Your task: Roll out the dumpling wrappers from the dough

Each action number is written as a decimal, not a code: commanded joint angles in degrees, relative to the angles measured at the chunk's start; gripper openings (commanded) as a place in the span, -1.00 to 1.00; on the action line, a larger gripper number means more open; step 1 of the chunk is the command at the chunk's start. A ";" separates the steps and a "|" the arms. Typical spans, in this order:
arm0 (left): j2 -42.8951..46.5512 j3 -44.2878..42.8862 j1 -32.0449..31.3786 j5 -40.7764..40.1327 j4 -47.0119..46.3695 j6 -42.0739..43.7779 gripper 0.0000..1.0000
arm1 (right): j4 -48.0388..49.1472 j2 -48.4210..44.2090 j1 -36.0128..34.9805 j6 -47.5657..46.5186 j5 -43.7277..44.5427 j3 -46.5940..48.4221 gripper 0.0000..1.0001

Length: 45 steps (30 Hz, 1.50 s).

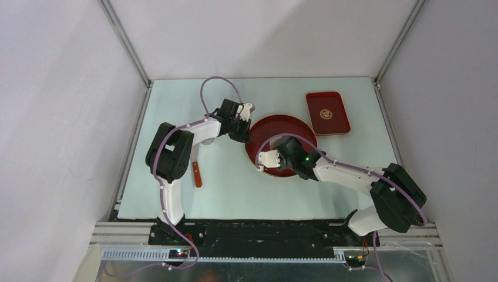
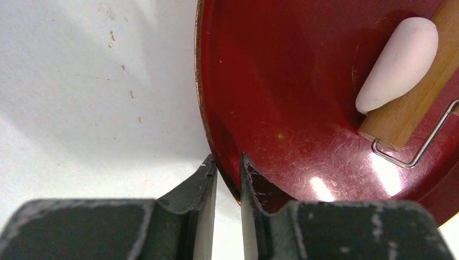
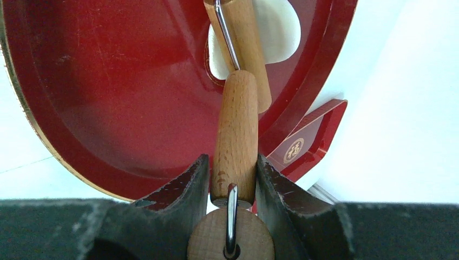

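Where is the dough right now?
The dough lies in the red plate, under the wooden roller in the right gripper, upper right in the left wrist view.

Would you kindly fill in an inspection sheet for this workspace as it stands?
Surface: pale table, faintly speckled beside the plate.
Job's things: dough lies in the red plate under the rolling pin; cut wrappers: nothing seen.
Clutter: red tray at far right; brown-handled tool by the left arm.
Grippers: left gripper shut on the plate's rim; right gripper shut on the rolling pin's handle.
Cables: purple cable looped along each arm.
Surroundings: white walls, metal-framed.
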<state>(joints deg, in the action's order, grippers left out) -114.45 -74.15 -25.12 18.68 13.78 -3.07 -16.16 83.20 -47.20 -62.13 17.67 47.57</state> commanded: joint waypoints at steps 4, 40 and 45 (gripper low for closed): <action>-0.81 -0.38 0.49 -0.49 -0.04 0.70 -0.53 | -18.70 2.27 -1.48 1.38 -8.39 -4.09 -1.00; -0.97 -0.47 0.50 -0.79 -0.03 0.70 -0.53 | -14.79 -13.55 2.05 0.25 -9.08 5.75 -1.00; -0.99 -0.51 0.52 -0.80 -0.02 0.69 -0.53 | -6.76 -12.29 2.20 -2.91 -8.95 7.17 -1.00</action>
<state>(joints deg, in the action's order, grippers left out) -114.45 -74.15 -25.12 18.65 13.78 -3.07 -30.92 71.42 -45.12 -62.22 9.78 50.83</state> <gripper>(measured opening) 0.241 0.373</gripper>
